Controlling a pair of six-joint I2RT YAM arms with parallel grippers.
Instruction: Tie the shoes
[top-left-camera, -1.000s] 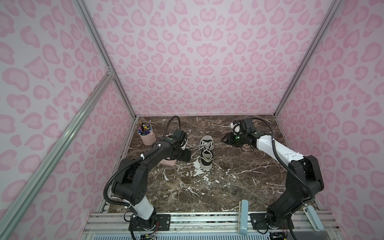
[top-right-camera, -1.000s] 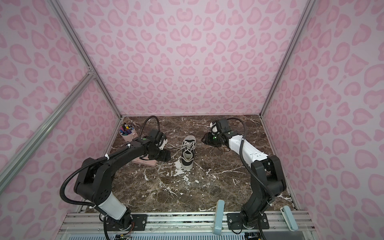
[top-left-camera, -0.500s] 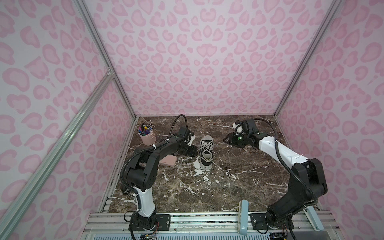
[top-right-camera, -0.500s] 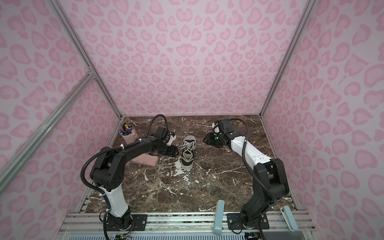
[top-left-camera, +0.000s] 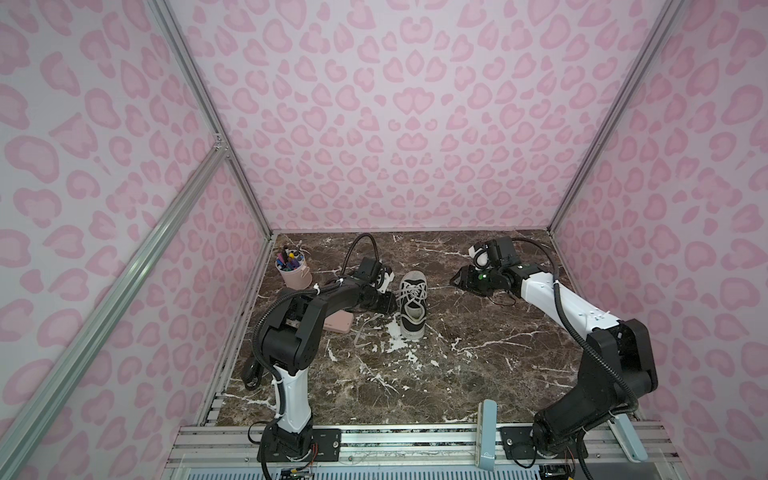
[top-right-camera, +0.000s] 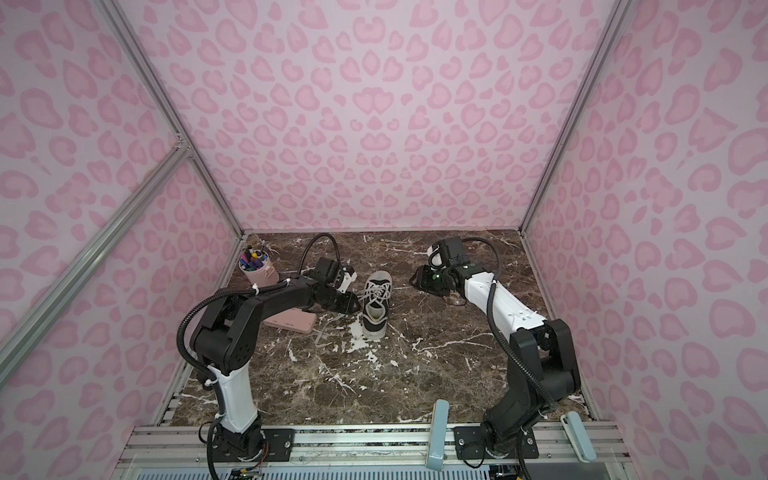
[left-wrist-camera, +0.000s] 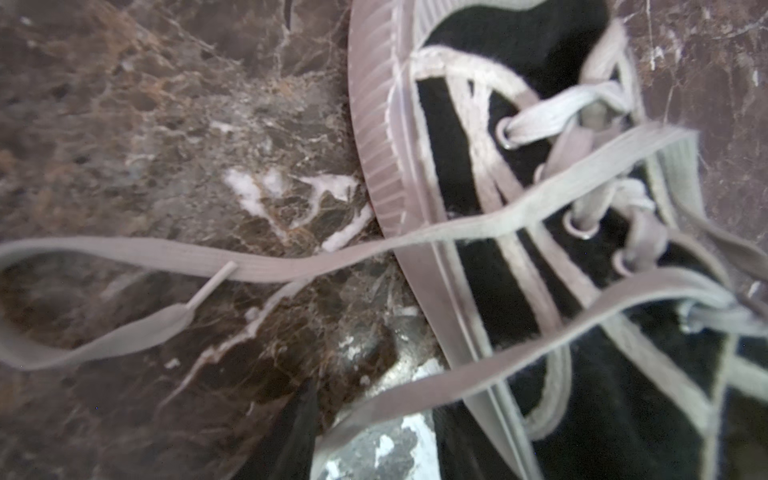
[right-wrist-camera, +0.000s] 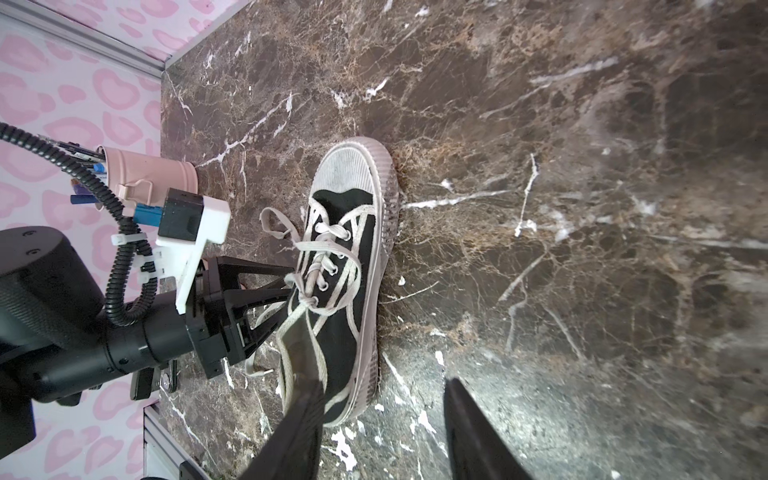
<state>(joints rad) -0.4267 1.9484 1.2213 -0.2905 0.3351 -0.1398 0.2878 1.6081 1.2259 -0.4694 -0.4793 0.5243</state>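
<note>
1. Shoe (top-left-camera: 412, 303) stands upright mid-bench (top-left-camera: 457, 374), toe toward the back wall. Laces (left-wrist-camera: 249, 266) are loose and trail to its left.
2. Left arm is stretched low over the pink case (top-left-camera: 338, 322). Left claw (top-left-camera: 390, 301) is at the shoe's left side by the eyelets, jaws partway apart. No lace is pinched yet.
3. Right arm reaches forward, elbow bent. Right claw (top-left-camera: 457, 279) hovers well right of the shoe, jaws apart and empty.

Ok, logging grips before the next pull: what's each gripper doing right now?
Left gripper: at the white laces of the sneaker; partly open, not gripping.
Right gripper: open, holding nothing.
</note>
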